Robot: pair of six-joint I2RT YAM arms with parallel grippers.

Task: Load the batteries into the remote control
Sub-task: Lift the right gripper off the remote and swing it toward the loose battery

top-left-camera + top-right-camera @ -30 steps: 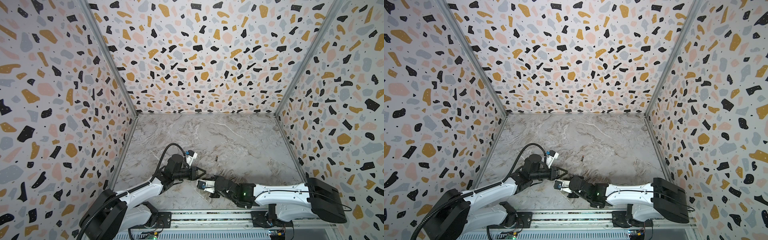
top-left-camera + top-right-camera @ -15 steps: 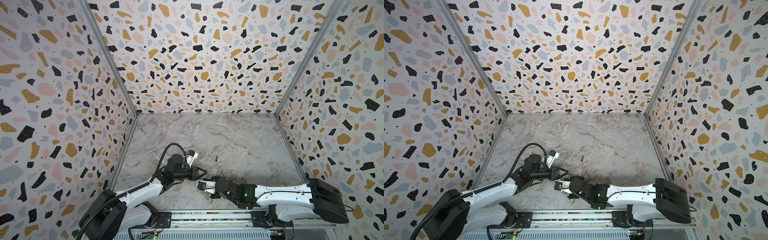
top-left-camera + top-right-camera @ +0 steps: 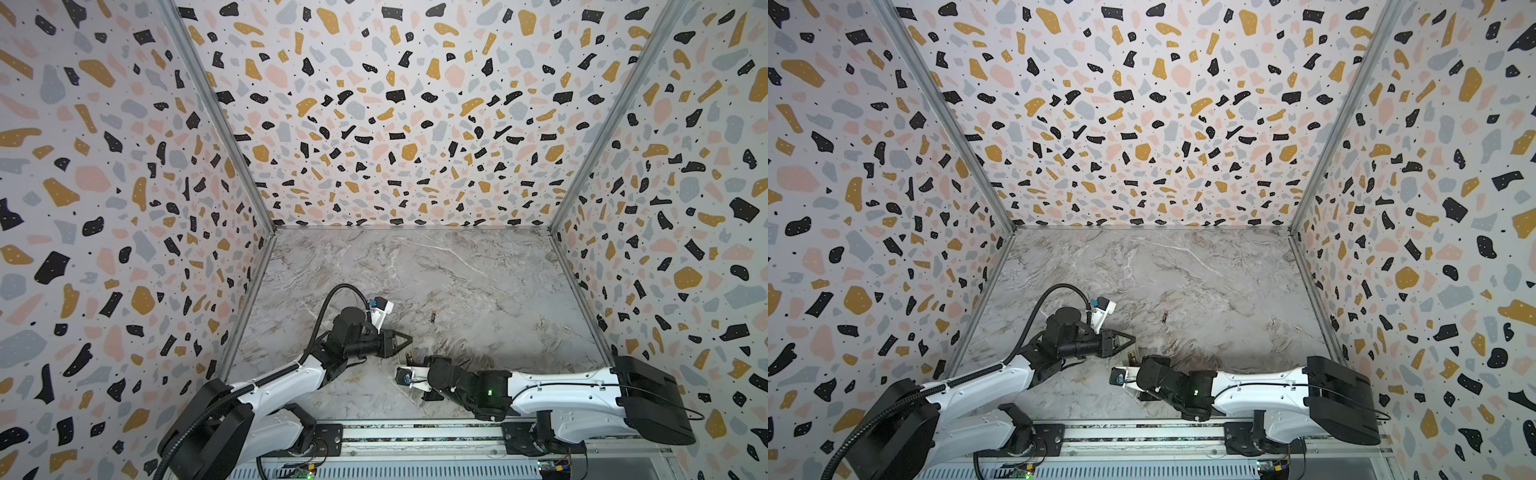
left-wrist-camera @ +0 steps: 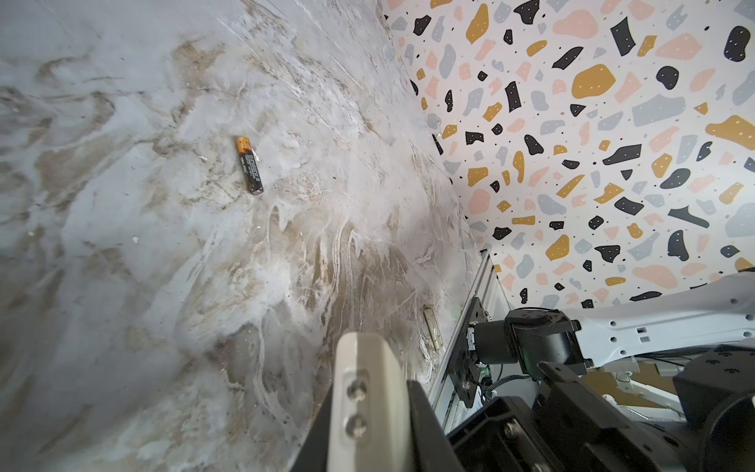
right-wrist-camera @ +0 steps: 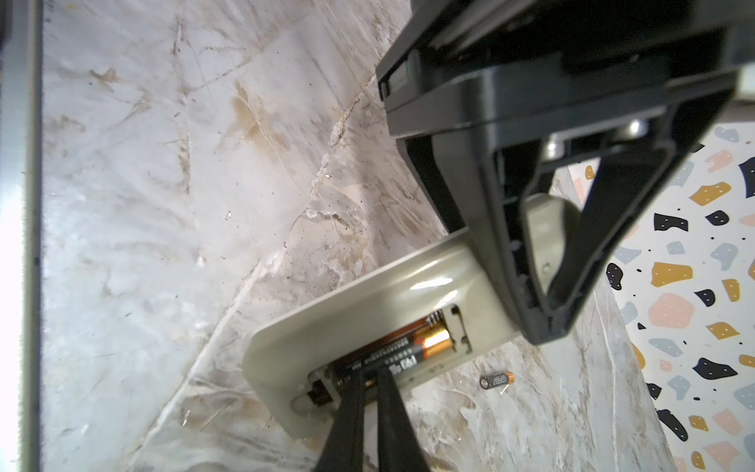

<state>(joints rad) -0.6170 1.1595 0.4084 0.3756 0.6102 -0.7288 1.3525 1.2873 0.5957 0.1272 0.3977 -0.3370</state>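
Remote: slim pale-white oblong plastic remote control point(image 5: 367, 302), lower centre of frame in both top views, open bay facing the right gripper point(image 5: 369, 380).
Left gripper: left gripper point(image 3: 403, 341) has its black jaws pinching the remote's far end.
Seated battery: small dark cylinder w/ copper end, the seated battery point(image 5: 408, 351) lies lengthwise in the bay.
Right gripper: jaws pressed nearly together, tips on the seated battery. Pinching or just pushing, can't tell.
Loose battery: matching dark cylinder, the loose battery point(image 3: 433, 318) lies alone on the grey marble-look tabletop point(image 3: 478, 282), mid-frame.
Key relation: loose battery sits up-frame & slightly right of both grippers, long axis approx. up-down the frame. Left jaws are nearer but busy w/ the remote.
Next, prob.: right gripper lets go, backs off the bay, then takes the loose battery across its short axis.
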